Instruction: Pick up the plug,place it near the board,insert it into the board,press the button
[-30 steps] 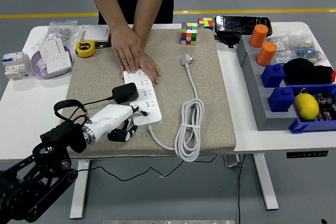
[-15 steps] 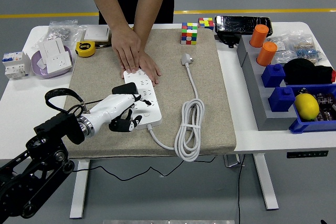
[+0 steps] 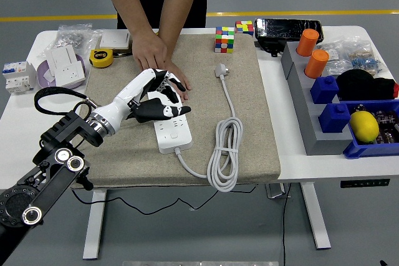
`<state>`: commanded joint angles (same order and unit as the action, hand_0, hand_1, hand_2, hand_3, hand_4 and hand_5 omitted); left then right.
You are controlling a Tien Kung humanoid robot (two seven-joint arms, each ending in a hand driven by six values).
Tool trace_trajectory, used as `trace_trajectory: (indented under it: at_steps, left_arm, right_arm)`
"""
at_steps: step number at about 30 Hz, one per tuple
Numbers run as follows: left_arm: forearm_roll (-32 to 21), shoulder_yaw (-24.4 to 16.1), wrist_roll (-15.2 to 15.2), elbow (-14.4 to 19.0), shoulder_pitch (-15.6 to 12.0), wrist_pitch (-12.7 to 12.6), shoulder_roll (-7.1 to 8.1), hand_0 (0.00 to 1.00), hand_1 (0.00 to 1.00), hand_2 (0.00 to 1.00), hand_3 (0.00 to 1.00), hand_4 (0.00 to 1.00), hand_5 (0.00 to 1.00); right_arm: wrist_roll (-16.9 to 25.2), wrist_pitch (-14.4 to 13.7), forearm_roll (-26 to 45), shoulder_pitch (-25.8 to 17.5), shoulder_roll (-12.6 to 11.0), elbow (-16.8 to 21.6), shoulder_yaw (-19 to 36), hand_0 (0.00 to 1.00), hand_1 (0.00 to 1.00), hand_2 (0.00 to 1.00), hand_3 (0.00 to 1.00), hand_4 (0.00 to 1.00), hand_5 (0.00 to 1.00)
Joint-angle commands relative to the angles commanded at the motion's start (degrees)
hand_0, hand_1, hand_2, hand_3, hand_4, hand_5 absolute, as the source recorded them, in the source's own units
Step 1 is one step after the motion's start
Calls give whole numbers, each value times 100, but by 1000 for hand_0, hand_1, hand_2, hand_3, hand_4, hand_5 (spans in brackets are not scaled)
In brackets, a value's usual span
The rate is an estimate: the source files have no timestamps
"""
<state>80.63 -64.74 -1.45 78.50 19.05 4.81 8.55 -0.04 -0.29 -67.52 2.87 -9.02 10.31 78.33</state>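
Left hand [image 3: 154,96] hovers over the power strip's [image 3: 171,126] far end, fingers open and empty, the black adapter plug [image 3: 149,111] already in the strip; a person's hands [image 3: 163,70] pin that far end, presumably steadying the strip.

A lab: white table [image 3: 293,166], parts bins [image 3: 340,119].

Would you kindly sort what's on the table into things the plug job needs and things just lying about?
Job: black plug, already in the strip; power strip, steadied by the person's hands.

Lying about: white cord, cubes, tape measure, orange cups, lemon, blue bins.
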Motion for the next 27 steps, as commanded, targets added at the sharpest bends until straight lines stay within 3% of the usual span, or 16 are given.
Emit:
trace_trajectory:
  at_steps: [3,4,7,11,18,24,27]
  left_arm:
    - [-695,-64,-10,-257,113,-82,-71,894,949,935,892,998,387]
    - [-918,-81,-9,-350,151,-109,-80,998,998,998,998,998,421]
    - [-1364,-121,-6,-688,298,-169,-95,998,998,998,998,998,421]
    - [-755,-178,-33,-1216,463,-268,-124,998,998,998,988,998,407]
    - [868,-254,-109,-1919,615,-381,-162,998,998,998,941,998,386]
    - [2110,-236,-136,-2187,675,-426,-178,998,998,973,912,998,380]
    - [2418,-174,-153,-2266,685,-461,-188,998,998,973,912,998,380]
  right_arm:
    - [-3,-2,-1,10,2,0,7,863,794,775,820,998,998]
    - [-2,-1,4,11,1,0,-1,863,794,776,819,998,998]
    - [-6,-2,-3,12,3,0,10,863,794,776,819,998,998]
    - [2,-1,14,23,5,0,-7,862,794,776,818,998,998]
    - [-6,1,6,19,1,0,-8,862,794,776,819,998,998]
    - [-8,1,2,25,-14,0,-29,862,794,776,819,998,998]
    - [-10,1,8,23,-19,0,-42,862,794,776,819,998,998]
